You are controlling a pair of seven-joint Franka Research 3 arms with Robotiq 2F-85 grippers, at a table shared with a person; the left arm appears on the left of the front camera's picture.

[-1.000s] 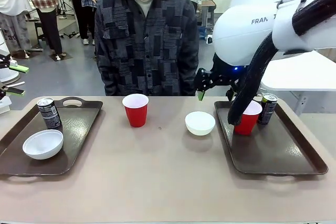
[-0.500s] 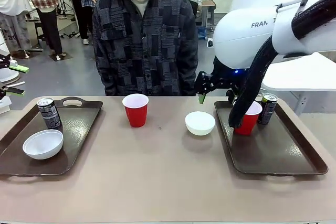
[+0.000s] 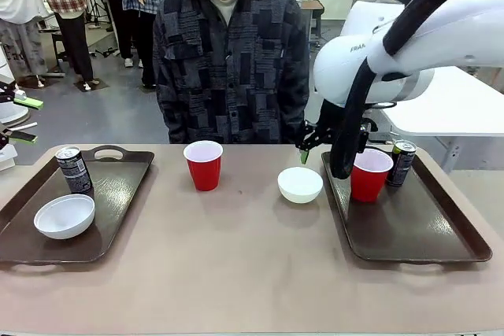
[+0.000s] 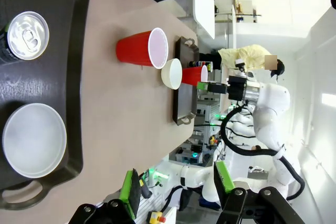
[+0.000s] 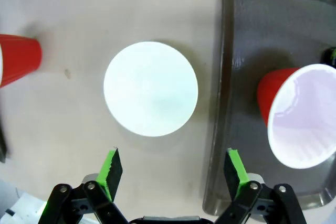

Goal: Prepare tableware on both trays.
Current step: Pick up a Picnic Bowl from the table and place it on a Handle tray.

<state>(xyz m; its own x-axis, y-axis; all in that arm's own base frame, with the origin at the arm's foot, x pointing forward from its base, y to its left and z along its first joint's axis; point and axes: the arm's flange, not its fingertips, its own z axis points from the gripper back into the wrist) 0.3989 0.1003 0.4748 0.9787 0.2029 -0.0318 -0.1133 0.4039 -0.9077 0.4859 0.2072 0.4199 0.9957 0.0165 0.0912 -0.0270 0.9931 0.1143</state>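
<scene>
A white bowl (image 3: 300,184) sits on the table between the two trays. My right gripper (image 3: 316,149) hangs open just above and behind it. In the right wrist view the bowl (image 5: 151,88) lies ahead of the open right gripper (image 5: 173,169). The right tray (image 3: 425,234) holds a red cup (image 3: 370,174) and a can (image 3: 402,162). A second red cup (image 3: 204,164) stands on the table. The left tray (image 3: 118,194) carries a can (image 3: 72,169) and a bowl (image 3: 64,216). My left gripper (image 4: 176,187) is open and holds nothing, off the left tray's (image 4: 73,77) end.
A person in a dark patterned shirt (image 3: 230,68) stands at the table's far edge, hands out of sight. Bare tabletop (image 3: 236,265) stretches between the trays. The right tray's rim (image 5: 223,103) runs close beside the bowl.
The right arm has swung left and its gripper has come down a little toward the white bowl. Its cable has moved off the red cup on the right tray. Nothing on the table has moved.
</scene>
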